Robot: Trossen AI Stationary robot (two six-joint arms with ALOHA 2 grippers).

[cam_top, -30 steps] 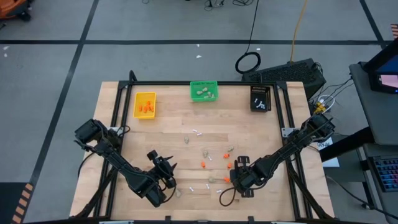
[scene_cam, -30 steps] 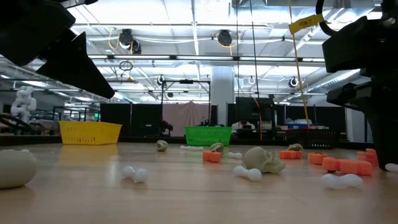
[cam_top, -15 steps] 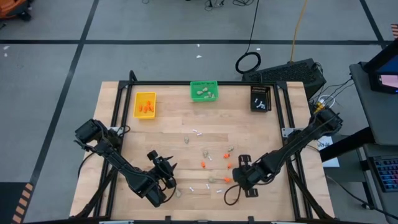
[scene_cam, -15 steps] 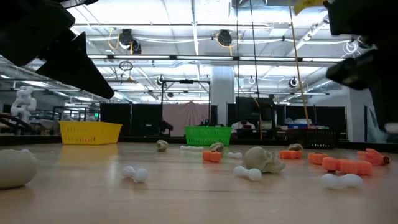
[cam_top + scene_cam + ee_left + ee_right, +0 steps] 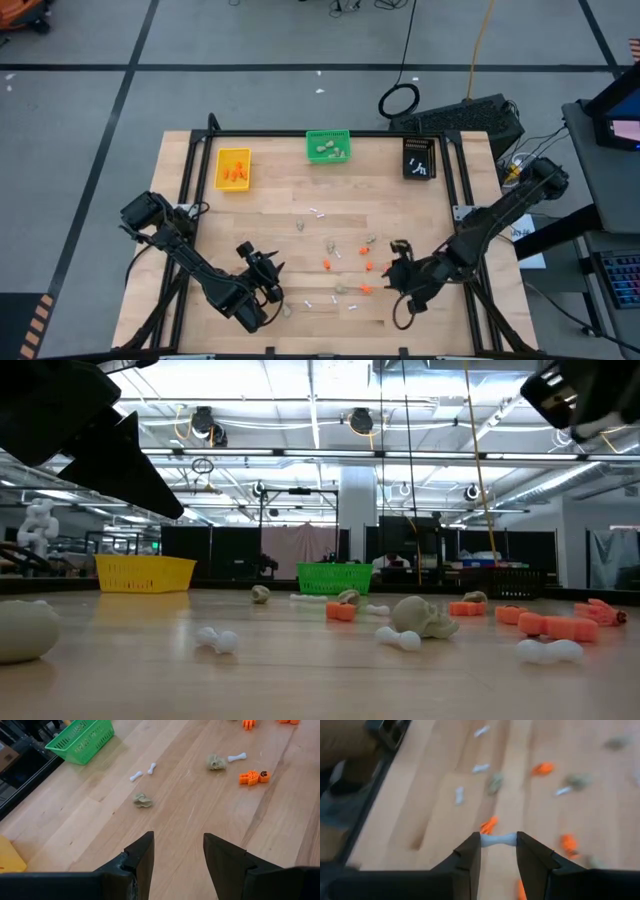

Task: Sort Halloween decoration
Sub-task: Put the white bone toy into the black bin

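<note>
The wooden counter (image 5: 270,215) filled the middle of the high view, with three small bins along its upper edge: a yellow bin (image 5: 233,169) at upper left holding orange bits, a green bin (image 5: 328,146) at top centre holding beige lumps, and a black bin (image 5: 419,157) at upper right holding white sticks. A dark equipment case (image 5: 468,118) and a coiled cable (image 5: 399,100) lay on the floor beyond the counter's upper right corner.

The Halloween decoration (image 5: 345,262) lay scattered over the lower centre of the counter: orange bits, beige lumps and white sticks, each apart from the others.

The right gripper (image 5: 498,841) hung over the lower right of the counter, its jaws pinching a white stick (image 5: 498,840) crosswise between the tips. The left gripper (image 5: 177,852) sat at lower left, its jaws spread and holding nothing, with a beige lump (image 5: 142,800) lying free ahead of it.

No writing could be read anywhere.
</note>
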